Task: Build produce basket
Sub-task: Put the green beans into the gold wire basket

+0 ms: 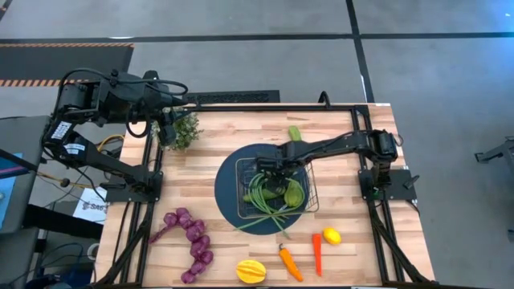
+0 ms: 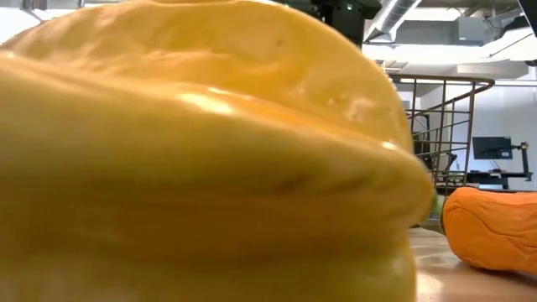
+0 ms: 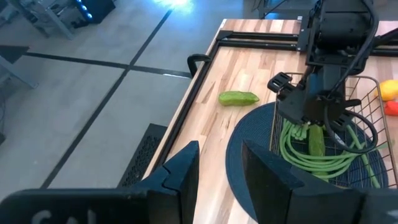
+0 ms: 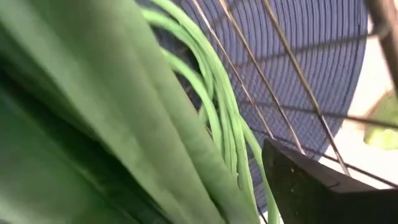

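Note:
The wire basket (image 1: pixel 312 181) (image 3: pixel 373 106) sits on a dark blue round mat (image 1: pixel 229 201). A green bean bundle (image 1: pixel 269 205) (image 3: pixel 311 163) and a cucumber (image 1: pixel 294 193) lie in it. My right gripper (image 1: pixel 269 170) (image 3: pixel 314 121) hangs over the basket's middle, toward its far side, shut on the bean bundle. A second cucumber (image 1: pixel 294 132) (image 3: pixel 238 98) lies on the table beyond the mat. Grapes (image 1: pixel 191 237), a yellow ribbed fruit (image 1: pixel 250 271) (image 2: pixel 210 168), a carrot (image 1: pixel 290 262) (image 2: pixel 491 231), a chili (image 1: pixel 317 253) and a lemon (image 1: pixel 332 236) lie near the front edge. My left gripper (image 1: pixel 167 128) (image 3: pixel 221 174) waits open at the far left. My right gripper holds the green bean bundle between its two fingers, coming from above and pointing down. The beans loop down from the fingers into the basket. In the right wrist view the bean bundle hides one finger.
A bushy potted plant (image 1: pixel 186 128) stands right beside my left gripper at the table's far left. A black frame rail (image 1: pixel 265 105) (image 3: pixel 205 68) runs along the far edge and down both sides. Bare wood (image 1: pixel 193 172) lies between the plant, the mat and the grapes.

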Tool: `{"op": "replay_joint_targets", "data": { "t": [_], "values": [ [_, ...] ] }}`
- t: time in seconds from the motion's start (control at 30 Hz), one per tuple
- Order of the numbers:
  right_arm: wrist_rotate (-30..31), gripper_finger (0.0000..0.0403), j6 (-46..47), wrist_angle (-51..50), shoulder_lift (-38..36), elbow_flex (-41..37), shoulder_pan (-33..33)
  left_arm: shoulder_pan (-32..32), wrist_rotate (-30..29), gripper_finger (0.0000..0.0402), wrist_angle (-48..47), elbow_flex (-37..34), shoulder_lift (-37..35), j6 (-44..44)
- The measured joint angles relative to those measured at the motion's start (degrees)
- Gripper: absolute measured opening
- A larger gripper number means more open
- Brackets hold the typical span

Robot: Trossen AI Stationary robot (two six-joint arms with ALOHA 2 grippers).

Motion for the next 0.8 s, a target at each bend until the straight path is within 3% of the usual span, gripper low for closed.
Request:
{"op": "replay_joint_targets", "data": {
  "t": [0.37, 0.8],
  "values": [
    [0.15, 0.0256, -0.25, -0.77, 0.00, -0.44, 0.53, 0.01, 0.04, 0.0112, 0.03, 0.00, 0.02, -0.02],
    [0.19, 0.0256, 0.15, 6.73, -0.02, -0.37, 0.50, 0.00, -0.21, 0.0112, 0.08, 0.00, 0.00, 0.16]
  ]
}}
